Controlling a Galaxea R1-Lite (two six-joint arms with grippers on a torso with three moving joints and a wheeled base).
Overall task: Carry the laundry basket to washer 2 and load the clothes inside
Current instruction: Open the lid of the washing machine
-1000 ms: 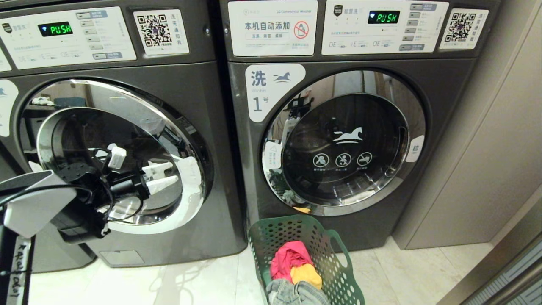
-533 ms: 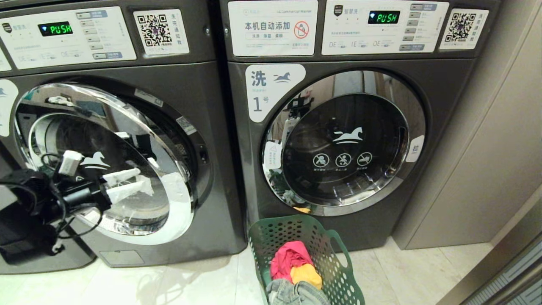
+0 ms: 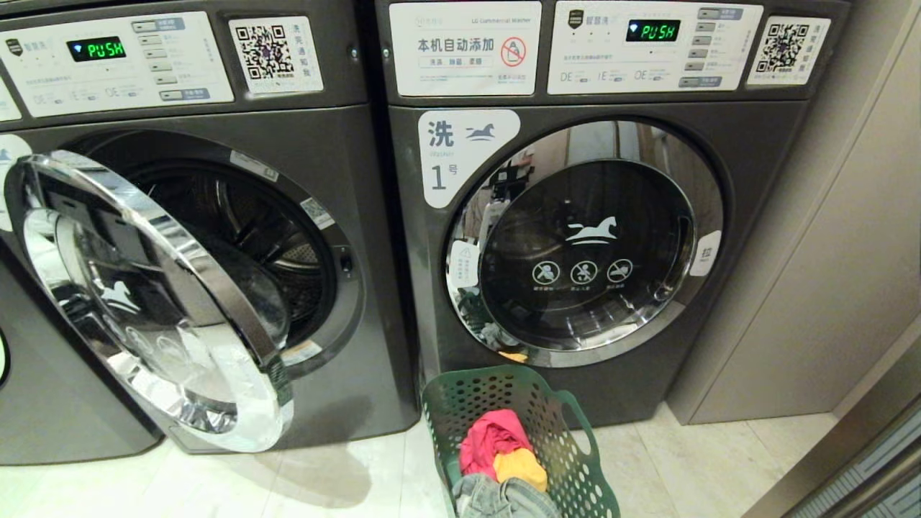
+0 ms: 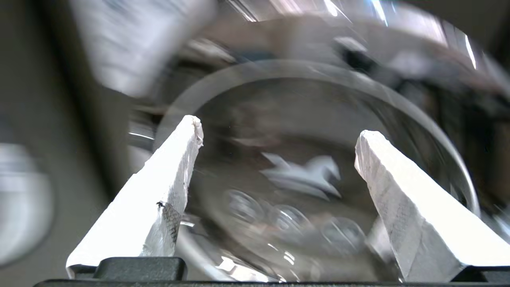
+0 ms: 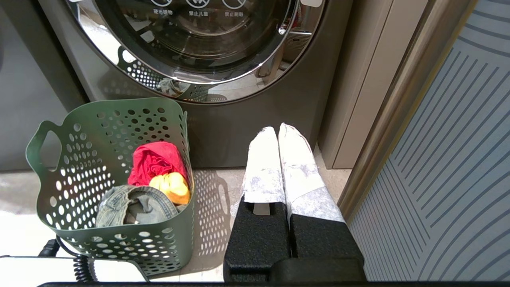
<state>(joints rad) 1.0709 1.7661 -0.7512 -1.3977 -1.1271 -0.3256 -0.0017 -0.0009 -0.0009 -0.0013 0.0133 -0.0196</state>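
The dark green laundry basket (image 3: pixel 468 381) stands on the floor in front of the washer labelled 1, holding red (image 3: pixel 489 435), yellow (image 3: pixel 519 466) and denim (image 3: pixel 496 498) clothes. To its left a grey washer has its chrome-ringed door (image 3: pixel 144 302) swung wide, baring the drum (image 3: pixel 245 223). Its label is cut off by the view's edge, so I cannot tell if it is washer 2. My left gripper (image 4: pixel 279 129) is open and empty, facing that door's glass (image 4: pixel 303 175). My right gripper (image 5: pixel 278 129) is shut on nothing, low beside the basket (image 5: pixel 99 119).
Washer 1 (image 3: pixel 590 252) has its door shut. A beige wall panel (image 3: pixel 827 288) closes off the right side, with a striped panel (image 5: pixel 458 159) nearer me. Another grey machine (image 3: pixel 57 410) stands at the far left, behind the open door.
The left washer's door has swung from nearly shut to wide open. My left gripper, which was at the door, has moved left out of the head view.
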